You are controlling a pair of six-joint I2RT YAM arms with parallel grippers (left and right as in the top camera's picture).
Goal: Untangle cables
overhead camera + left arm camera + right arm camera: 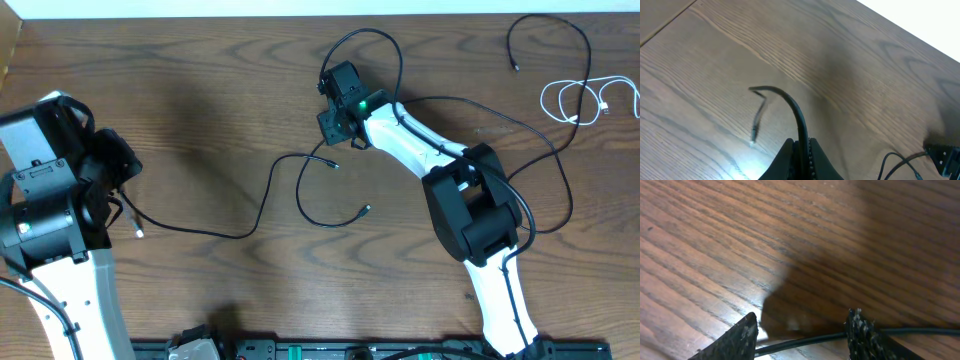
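The left hand [800, 146] was clamped tight on a black cable [790, 102]. The cable rose from between its tips, arched over and let a short free end hang down ahead of the hand, the plug [754, 137] well above the surface [700, 60]. The rest of that cable trailed away across the wood toward the right hand [802, 330].

The right hand sat low with its jaws apart. Its speckled black fingers [862, 335] stood either side of a thin black run lying flat between them. I couldn't say whether that run was the same cable or another. The white cable [585, 100] lay in a loose coil well behind that hand, out past its arm.

The cables looked light and limp, and their smooth round jackets would likely slip in a loose pinch. My guess is that a straight stretch a little back from a plug was the place to grip. The small hard plugs seemed likely to snag in a loop, so a slow draw would suit better than a tug.

The surface was dark, strongly grained wood with a slight sheen under the right hand.
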